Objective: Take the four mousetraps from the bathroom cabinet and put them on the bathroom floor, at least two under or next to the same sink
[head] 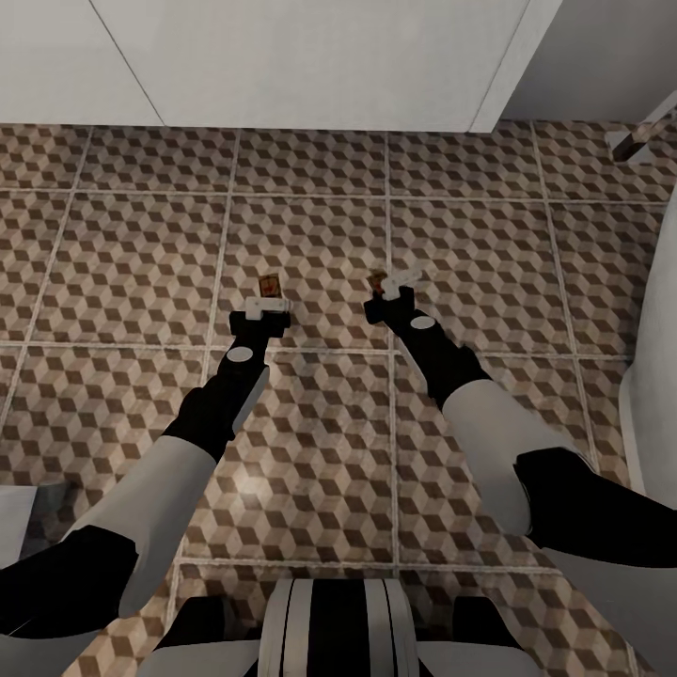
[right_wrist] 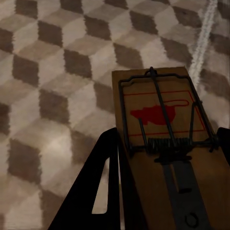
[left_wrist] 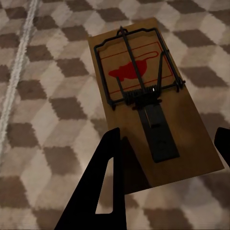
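Both arms reach low over the bathroom floor [head: 141, 273], near the white wall. The left gripper [head: 266, 303] pinches a mousetrap [left_wrist: 143, 96] by its near end; the right gripper [head: 393, 290] grips another trap [right_wrist: 167, 139] the same way. Judging by this, both are being set down: lower until each board lies flat on the tiles, then open slowly, fingers clear of the spring bars.

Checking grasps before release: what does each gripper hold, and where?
Each holds a mousetrap by its near end: left gripper one, right gripper another.
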Motion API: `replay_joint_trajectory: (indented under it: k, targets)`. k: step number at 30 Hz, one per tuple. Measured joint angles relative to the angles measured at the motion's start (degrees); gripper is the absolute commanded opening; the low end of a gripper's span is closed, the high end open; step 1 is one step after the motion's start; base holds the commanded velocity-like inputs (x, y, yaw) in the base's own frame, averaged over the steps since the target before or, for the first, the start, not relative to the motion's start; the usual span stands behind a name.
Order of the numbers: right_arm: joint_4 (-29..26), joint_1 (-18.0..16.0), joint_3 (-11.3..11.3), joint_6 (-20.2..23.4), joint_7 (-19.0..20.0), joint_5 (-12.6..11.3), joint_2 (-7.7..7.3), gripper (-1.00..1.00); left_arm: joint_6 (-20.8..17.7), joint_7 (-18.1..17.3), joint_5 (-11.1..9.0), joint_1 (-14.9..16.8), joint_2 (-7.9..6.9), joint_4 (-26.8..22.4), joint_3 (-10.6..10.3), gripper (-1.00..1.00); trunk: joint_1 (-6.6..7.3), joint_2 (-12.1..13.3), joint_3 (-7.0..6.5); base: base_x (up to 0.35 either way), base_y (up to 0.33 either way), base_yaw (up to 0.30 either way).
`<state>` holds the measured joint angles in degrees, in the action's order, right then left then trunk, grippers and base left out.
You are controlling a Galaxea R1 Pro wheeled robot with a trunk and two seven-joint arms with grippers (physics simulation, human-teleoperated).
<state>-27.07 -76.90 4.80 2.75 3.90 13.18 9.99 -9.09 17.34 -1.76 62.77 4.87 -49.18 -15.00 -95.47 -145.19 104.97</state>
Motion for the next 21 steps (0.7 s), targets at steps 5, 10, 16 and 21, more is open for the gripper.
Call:
replay_joint_trajectory:
  k: [5, 10, 16, 21]
  targets:
    - [2.8, 0.0, 0.1, -2.6, -0.9, 0.0, 0.00, -1.00, 0.0, 0.0, 0.0, -0.5, -0.05, 0.3, 0.0, -1.00, 0.00, 0.0, 0.00, 0.000, 0.000, 0.000]
    - [4.8, 0.1, 0.1, -4.7, -1.2, 0.0, 0.00, -1.00, 0.1, 0.0, 0.0, -1.7, -0.08, 0.4, 0.0, -1.00, 0.00, 0.0, 0.00, 0.000, 0.000, 0.000]
    - [5.9, 0.1, 0.1, -6.0, -1.1, 0.1, 0.00, -1.00, 0.1, 0.0, 0.0, -2.5, -0.09, 0.9, 0.0, -1.00, 0.00, 0.0, 0.00, 0.000, 0.000, 0.000]
    - [7.4, 0.1, 0.0, -8.9, -1.1, 0.1, 0.00, -1.00, 0.2, 0.0, 0.0, -2.9, -0.18, 1.2, 0.0, -1.00, 0.00, 0.0, 0.00, 0.000, 0.000, 0.000]
